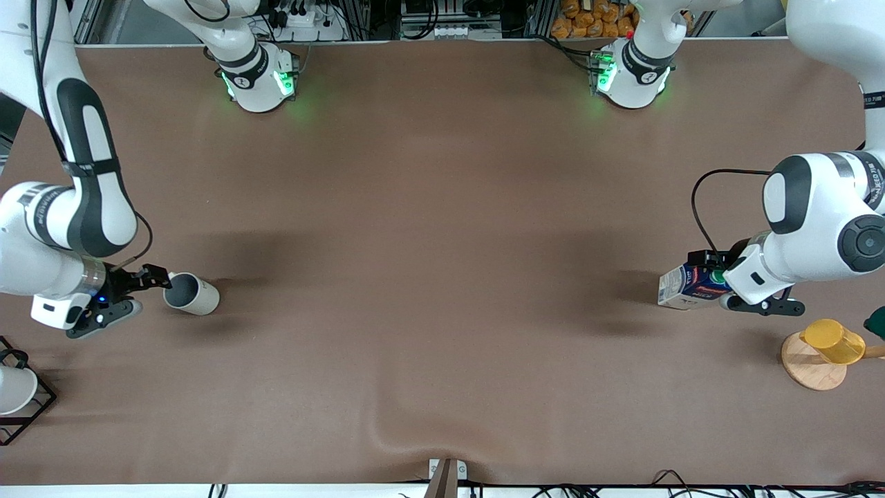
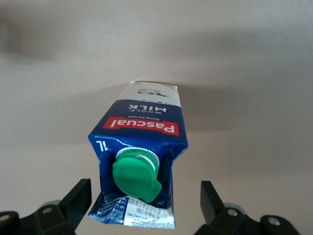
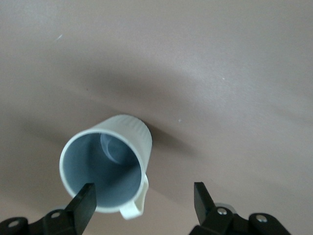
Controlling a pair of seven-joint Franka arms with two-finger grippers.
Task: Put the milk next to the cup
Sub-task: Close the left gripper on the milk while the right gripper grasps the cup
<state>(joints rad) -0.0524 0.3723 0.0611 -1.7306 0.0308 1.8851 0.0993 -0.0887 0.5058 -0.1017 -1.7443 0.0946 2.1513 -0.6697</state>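
At the right arm's end of the brown bench [image 1: 442, 277], the right pincer [image 1: 153, 280] hangs just beside the cup [image 1: 191, 293], its fingers spread wide with one tip at the rim and nothing gripped; a white cup on a black wire rack [image 1: 17, 398] sits nearer the front camera. Well apart, toward the left arm's end, the milk [image 1: 688, 287] stands on the bench, the left pincer [image 1: 719, 285] released and straddling its green-capped top without closing. A yellow cup on a wooden stand [image 1: 826, 353] waits nearby. The grasp looks to be the step in hand: the left fingers must close on the carton before carrying it across to the cup.
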